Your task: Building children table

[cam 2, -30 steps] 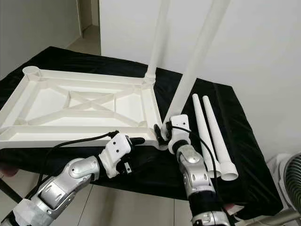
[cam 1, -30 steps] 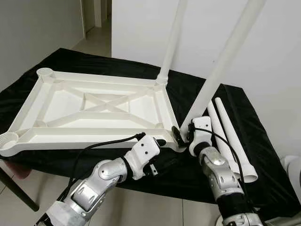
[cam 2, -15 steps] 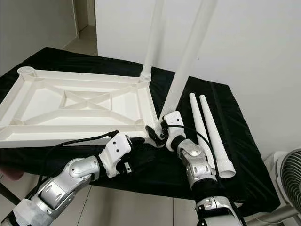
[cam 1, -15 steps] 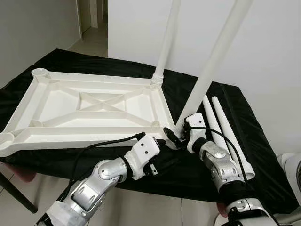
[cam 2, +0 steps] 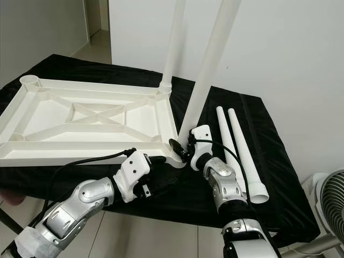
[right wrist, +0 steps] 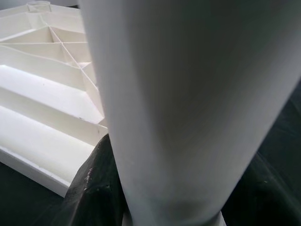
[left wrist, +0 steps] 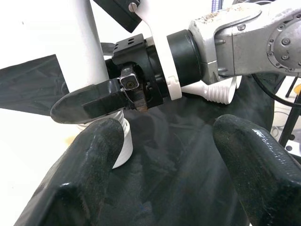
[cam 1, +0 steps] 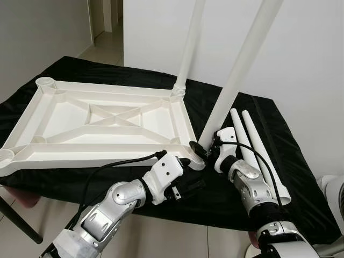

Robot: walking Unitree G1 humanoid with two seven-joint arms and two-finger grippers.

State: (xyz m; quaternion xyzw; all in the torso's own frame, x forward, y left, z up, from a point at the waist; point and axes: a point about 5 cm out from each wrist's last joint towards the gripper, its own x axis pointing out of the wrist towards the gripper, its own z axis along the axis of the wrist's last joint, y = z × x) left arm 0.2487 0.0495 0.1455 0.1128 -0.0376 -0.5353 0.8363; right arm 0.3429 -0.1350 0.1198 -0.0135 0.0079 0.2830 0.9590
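Note:
An upside-down white plastic tabletop (cam 1: 97,153) lies on a black cloth (cam 1: 301,177). One white leg (cam 1: 189,48) stands in its far right corner socket. A second leg (cam 1: 242,70) leans over the near right corner, its base at the socket. My right gripper (cam 1: 207,149) is shut on that leg's base; the leg (right wrist: 188,94) sits close before its wrist camera. My left gripper (cam 1: 188,174) hangs open just below the tabletop's near right edge, its fingers (left wrist: 89,160) spread towards the leg base (left wrist: 89,47) without touching it.
Two loose white legs (cam 1: 252,145) lie side by side on the cloth right of the tabletop. A fan (cam 2: 330,199) stands on the floor at the lower right. A white wall runs close behind the table, and a doorway opens at the back left.
The right gripper has swung the near leg more upright and shifted its base slightly left towards the corner socket. The left gripper has stayed in place, open.

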